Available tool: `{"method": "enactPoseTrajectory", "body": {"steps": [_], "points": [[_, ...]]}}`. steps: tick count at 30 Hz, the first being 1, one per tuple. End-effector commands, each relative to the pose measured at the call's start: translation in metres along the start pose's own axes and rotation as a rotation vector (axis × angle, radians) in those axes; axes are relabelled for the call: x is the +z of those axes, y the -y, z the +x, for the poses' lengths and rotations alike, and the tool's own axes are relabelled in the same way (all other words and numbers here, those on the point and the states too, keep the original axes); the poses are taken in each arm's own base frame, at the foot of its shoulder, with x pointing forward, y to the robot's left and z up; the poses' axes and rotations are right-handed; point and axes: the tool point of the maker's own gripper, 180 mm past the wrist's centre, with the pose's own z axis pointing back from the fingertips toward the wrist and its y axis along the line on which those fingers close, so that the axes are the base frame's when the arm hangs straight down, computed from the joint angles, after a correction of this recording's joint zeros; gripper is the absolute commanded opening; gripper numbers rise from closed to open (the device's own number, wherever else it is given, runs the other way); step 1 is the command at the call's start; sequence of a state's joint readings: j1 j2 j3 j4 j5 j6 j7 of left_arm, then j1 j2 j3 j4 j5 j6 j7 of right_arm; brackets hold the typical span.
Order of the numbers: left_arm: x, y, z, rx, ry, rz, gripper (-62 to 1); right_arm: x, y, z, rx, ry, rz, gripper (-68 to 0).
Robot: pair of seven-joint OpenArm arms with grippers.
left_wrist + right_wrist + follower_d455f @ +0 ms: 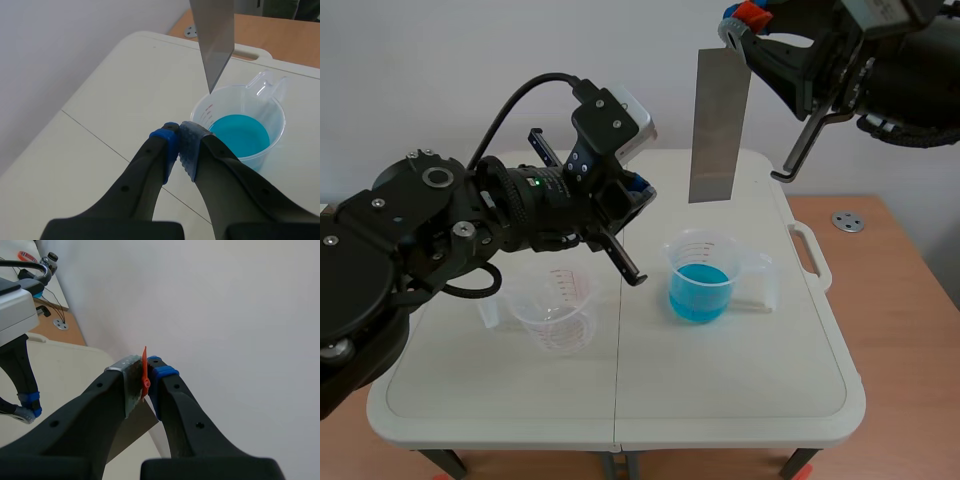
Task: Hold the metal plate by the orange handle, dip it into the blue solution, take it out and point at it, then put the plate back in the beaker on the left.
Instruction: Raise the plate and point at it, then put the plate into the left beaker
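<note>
The metal plate [720,125] hung upright right of centre in the upper half of the frame. Its lower edge was clear above the beaker [712,262] of blue solution [699,292]. The right arm stood raised across the upper right corner, its tool [145,384] clamped on the orange handle [752,14] at the plate's top. The left arm came in from the left, lifted off the counter [740,380]. Its tool [179,145] was closed with the pads meeting, gripping nothing, and aimed toward the plate's lower end without touching it. An empty clear beaker [555,312] stood left of centre, below that arm.
</note>
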State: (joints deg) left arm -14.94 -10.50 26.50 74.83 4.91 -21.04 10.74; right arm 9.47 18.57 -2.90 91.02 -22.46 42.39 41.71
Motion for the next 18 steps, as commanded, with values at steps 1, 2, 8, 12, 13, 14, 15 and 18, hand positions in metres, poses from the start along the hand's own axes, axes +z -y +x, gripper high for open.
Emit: {"method": "enactPoseTrajectory", "body": {"steps": [1,2,8,12,13,14,15,18], "points": [[-0.001,-0.005,0.013,0.000,0.039,0.013,-59.4,0.000,0.008,0.011,0.017,0.036,-0.009,-66.2],[-0.001,-0.005,0.013,0.000,0.039,0.013,-59.4,0.000,0.008,0.011,0.017,0.036,-0.009,-66.2],[-0.001,-0.005,0.012,-0.001,0.034,0.013,-59.4,0.000,0.008,0.011,0.017,0.035,-0.009,-66.2],[0.001,-0.006,0.008,-0.007,0.022,0.014,-59.4,0.000,0.008,0.011,0.017,0.033,-0.009,-66.2],[0.002,-0.008,0.006,-0.010,0.017,0.017,-59.4,0.000,0.008,0.011,0.017,0.033,-0.009,-66.2],[0.003,-0.010,0.004,-0.009,0.011,0.026,-59.4,0.000,0.008,0.011,0.017,0.033,-0.009,-66.2],[0.005,-0.014,0.001,-0.011,0.004,0.040,-59.4,0.000,0.008,0.011,0.017,0.033,-0.009,-66.2],[0.014,-0.022,-0.011,-0.018,-0.022,0.078,-59.4,0.000,0.008,0.011,0.017,0.033,-0.009,-66.2]]}}
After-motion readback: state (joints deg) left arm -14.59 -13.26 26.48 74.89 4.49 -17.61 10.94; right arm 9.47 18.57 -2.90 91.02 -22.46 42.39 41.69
